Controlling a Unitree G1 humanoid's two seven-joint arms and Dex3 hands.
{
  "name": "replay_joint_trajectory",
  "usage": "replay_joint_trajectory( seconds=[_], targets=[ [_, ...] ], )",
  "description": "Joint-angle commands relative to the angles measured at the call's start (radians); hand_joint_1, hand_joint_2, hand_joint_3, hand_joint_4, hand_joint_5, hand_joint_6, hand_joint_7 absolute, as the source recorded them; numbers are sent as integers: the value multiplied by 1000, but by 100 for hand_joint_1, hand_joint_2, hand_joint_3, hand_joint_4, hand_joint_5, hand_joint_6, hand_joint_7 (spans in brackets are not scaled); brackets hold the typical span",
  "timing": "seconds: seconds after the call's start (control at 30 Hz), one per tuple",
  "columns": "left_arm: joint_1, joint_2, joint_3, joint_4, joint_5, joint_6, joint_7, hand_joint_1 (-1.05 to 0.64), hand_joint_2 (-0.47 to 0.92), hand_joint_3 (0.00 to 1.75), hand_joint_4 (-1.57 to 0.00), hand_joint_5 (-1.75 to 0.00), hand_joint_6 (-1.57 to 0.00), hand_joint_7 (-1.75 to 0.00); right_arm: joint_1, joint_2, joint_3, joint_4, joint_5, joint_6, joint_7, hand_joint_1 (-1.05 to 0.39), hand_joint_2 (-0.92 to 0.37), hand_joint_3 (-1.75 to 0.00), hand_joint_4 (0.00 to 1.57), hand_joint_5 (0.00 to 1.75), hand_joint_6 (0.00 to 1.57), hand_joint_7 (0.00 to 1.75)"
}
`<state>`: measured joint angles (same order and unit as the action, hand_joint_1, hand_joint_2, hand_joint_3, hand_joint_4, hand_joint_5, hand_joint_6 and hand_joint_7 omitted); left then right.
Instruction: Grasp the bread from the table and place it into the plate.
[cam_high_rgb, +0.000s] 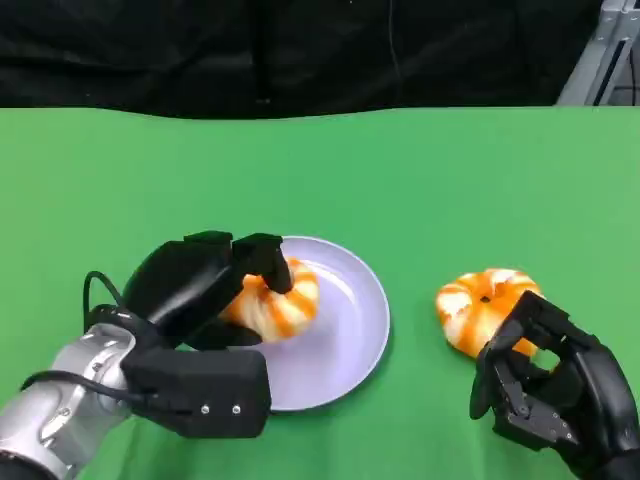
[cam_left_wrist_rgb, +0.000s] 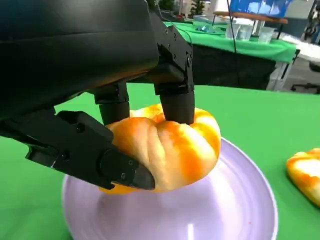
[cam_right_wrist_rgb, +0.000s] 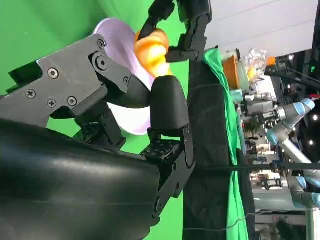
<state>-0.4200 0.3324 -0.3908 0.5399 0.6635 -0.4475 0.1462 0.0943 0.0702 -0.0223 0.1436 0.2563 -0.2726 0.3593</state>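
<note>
- Left hand (cam_high_rgb: 215, 290): over the near-left part of the plate (cam_high_rgb: 350, 340), fingers clamped round one bread roll (cam_high_rgb: 285, 300). Left wrist view confirms the grasp: fingers (cam_left_wrist_rgb: 177, 102) press on the roll's top, thumb side bears on its lower flank.
- Held roll (cam_left_wrist_rgb: 175, 145): orange-and-cream, ring-shaped, sits w/in the plate rim, left of centre. Underside looks to be at or just above the plate surface; contact can't be told for sure.
- Plate: pale lilac, round, on green table (cam_high_rgb: 450, 180), centre-left of head view. Right half bare and glossy.
- Second bread roll (cam_high_rgb: 485, 305): same colouring, lies on the table to the right of the plate, well apart from the rim. Its edge also shows in left wrist view (cam_left_wrist_rgb: 305, 172).
- Right hand (cam_high_rgb: 555, 385): near-right of table, just beside the second roll on its near side. Fingers curled in part, tips nearly together, nothing seen w/in them. Fingertips overlap the roll's near edge in head view; touching or not, can't tell.
- Right wrist view: own hand (cam_right_wrist_rgb: 150, 125) in foreground, fingers loose and unladen; beyond it the plate (cam_right_wrist_rgb: 117, 35) and the left hand's fingers round the held roll (cam_right_wrist_rgb: 152, 47).
- Background: black curtain behind table; other benches, clutter and a robot arm off to the side in wrist views.
</note>
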Motion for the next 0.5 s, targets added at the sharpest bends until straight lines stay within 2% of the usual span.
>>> replay_joint_trajectory(
  seconds=[0.03, 0.07, 0.1, 0.13, 0.17, 0.2, 0.27, 0.33, 0.5],
  targets=[
    [-38, -7, 9, 90, -33, -87, 33, -10, 91, 41, -66, -156, -73, -124, 8, -8, -6, -17, 16, 7, -1, -13, -60, -111, 86, 175, 62, 175],
    [-38, 3, 4, 80, -15, -81, 32, -12, 92, 39, -66, -150, -75, -112, 7, -9, -5, -16, 15, 4, -1, -13, -60, -111, 86, 175, 62, 175],
    [-24, 17, 0, 36, 15, -39, 19, -39, 92, 41, -58, -100, -70, -67, 7, -8, -5, -14, 12, -1, -2, -13, -60, -111, 86, 175, 62, 175],
    [-10, 27, -1, -1, 38, -4, 9, -63, 92, 48, -48, -60, -63, -36, 8, -8, -5, -14, 10, -2, -4, -13, -60, -111, 86, 175, 62, 175],
    [1, 32, -1, -29, 53, 22, 1, -81, 92, 53, -38, -29, -55, -15, 8, -8, -5, -14, 9, -3, -5, -13, -60, -111, 86, 175, 62, 175],
    [14, 37, -1, -57, 67, 49, -7, -89, 92, 56, -31, -17, -49, -8, 9, -8, -4, -15, 8, -3, -5, -13, -60, -111, 85, 175, 62, 175],
    [30, 46, -4, -95, 81, 85, -18, -102, 92, 64, -12, -4, -34, -2, 7, -8, -5, -13, 11, -2, -2, -13, -60, -111, 85, 175, 61, 175],
    [38, 57, -7, -115, 85, 104, -37, -104, 92, 69, -4, -1, -28, 0, 4, -7, -6, -9, 15, -5, 0, -13, -60, -111, 85, 175, 62, 175],
    [49, 67, -8, -134, 81, 115, -64, -105, 92, 72, 0, 0, -22, 0, 4, -8, -8, -4, 17, -13, 5, -13, -60, -111, 86, 175, 62, 175]
  ],
)
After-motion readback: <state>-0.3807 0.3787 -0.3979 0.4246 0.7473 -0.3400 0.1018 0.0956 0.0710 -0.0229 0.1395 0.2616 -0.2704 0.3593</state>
